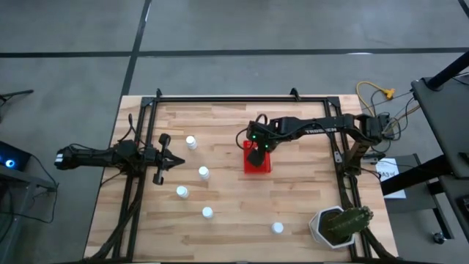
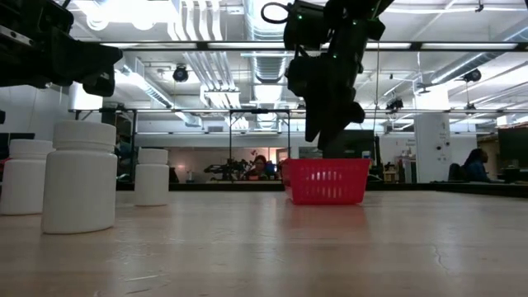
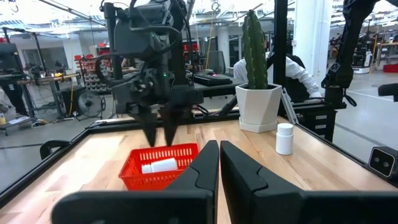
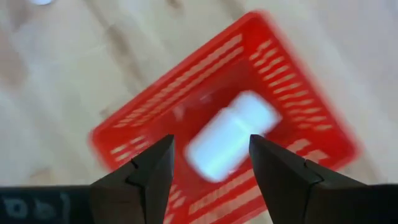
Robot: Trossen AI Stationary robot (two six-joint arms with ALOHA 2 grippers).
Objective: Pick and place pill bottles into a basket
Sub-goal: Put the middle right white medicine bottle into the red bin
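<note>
The red basket [image 1: 258,163] stands near the table's middle; it also shows in the low view [image 2: 327,181] and the left wrist view [image 3: 158,168]. One white pill bottle [image 4: 231,135] lies on its side inside it, also seen in the left wrist view [image 3: 158,166]. My right gripper [image 4: 211,149] hangs open just above the basket [image 4: 249,81], fingers pointing down, touching nothing. Several more bottles stand upright on the table left of and nearer than the basket, such as one bottle [image 1: 204,173] and another [image 1: 277,228]. My left gripper [image 1: 170,160] waits shut and empty at the left.
A white pot with a green cactus [image 1: 338,226] stands at the near right corner, with one bottle [image 3: 284,138] close beside it. A black frame [image 1: 242,99] runs around the table's edges. In the low view, three bottles [image 2: 80,177] stand close to the camera at the left.
</note>
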